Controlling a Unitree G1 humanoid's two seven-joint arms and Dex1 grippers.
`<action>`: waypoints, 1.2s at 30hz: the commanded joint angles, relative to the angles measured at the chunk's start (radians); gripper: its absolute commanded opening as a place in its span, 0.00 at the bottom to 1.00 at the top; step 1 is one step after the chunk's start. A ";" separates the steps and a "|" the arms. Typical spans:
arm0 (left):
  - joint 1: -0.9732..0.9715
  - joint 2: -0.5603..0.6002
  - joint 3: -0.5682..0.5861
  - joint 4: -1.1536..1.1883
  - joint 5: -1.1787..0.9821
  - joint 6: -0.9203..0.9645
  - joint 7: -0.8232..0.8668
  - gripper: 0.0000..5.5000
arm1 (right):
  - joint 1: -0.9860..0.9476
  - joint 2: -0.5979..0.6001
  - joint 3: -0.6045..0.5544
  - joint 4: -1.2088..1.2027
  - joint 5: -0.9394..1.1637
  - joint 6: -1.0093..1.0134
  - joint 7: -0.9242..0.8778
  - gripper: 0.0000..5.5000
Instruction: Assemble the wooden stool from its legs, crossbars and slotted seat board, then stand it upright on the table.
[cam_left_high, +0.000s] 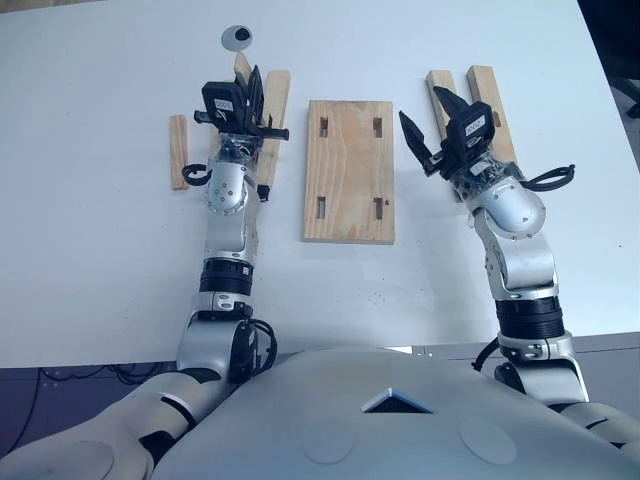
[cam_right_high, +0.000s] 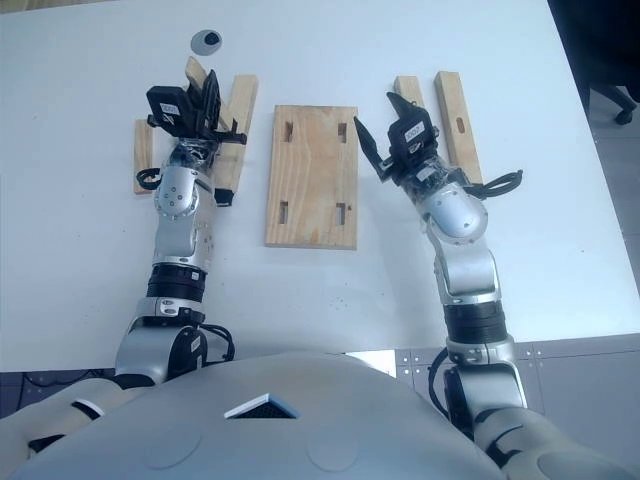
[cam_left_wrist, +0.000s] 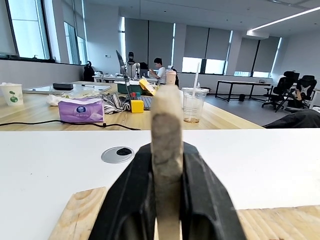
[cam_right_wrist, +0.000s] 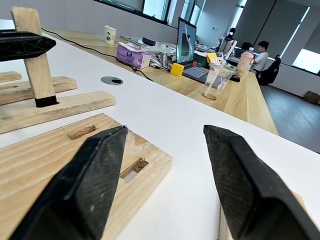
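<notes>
Plainly, every part here is bare, pale timber, so I judge it light, rigid and grippy enough not to slide between rubber pads. Nearest lies the seat board (cam_left_high: 349, 170), flat on the white surface (cam_left_high: 120, 290) between the two arms, with four small rectangular slots cut near its corners. It looks too wide to span, so it would be best taken across its thickness at an edge, keeping clear of the slots. A short bar (cam_left_high: 178, 150) rests just beyond the left wrist's outer side. The left end effector (cam_left_high: 243, 98) is pressed together on a wooden bar (cam_left_wrist: 167, 130), pinching it by its broad faces and holding it roughly upright, with its top end free above the pads. A long bar (cam_left_high: 278, 95) lies flat beside it, near the board. On the other side, the right end effector (cam_left_high: 420, 102) hangs spread wide and empty near the board's far right corner, over two more bars (cam_left_high: 482, 85). These lie side by side and should be gripped mid-length, leaving the ends free for the slots. Farthest off sits a round cable grommet (cam_left_high: 237, 38).
</notes>
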 joint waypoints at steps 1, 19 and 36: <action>0.107 0.009 -0.022 0.112 0.004 0.093 -0.052 0.07 | 0.020 -0.006 0.004 -0.027 -0.007 0.011 0.005 0.51; 0.104 0.042 -0.014 0.186 -0.036 -0.022 -0.160 0.07 | 0.040 0.013 0.012 -0.051 -0.016 0.023 -0.021 0.51; -0.094 0.017 -0.022 0.400 -0.010 -0.148 -0.152 0.07 | 0.017 0.017 0.023 -0.033 -0.014 0.017 -0.020 0.51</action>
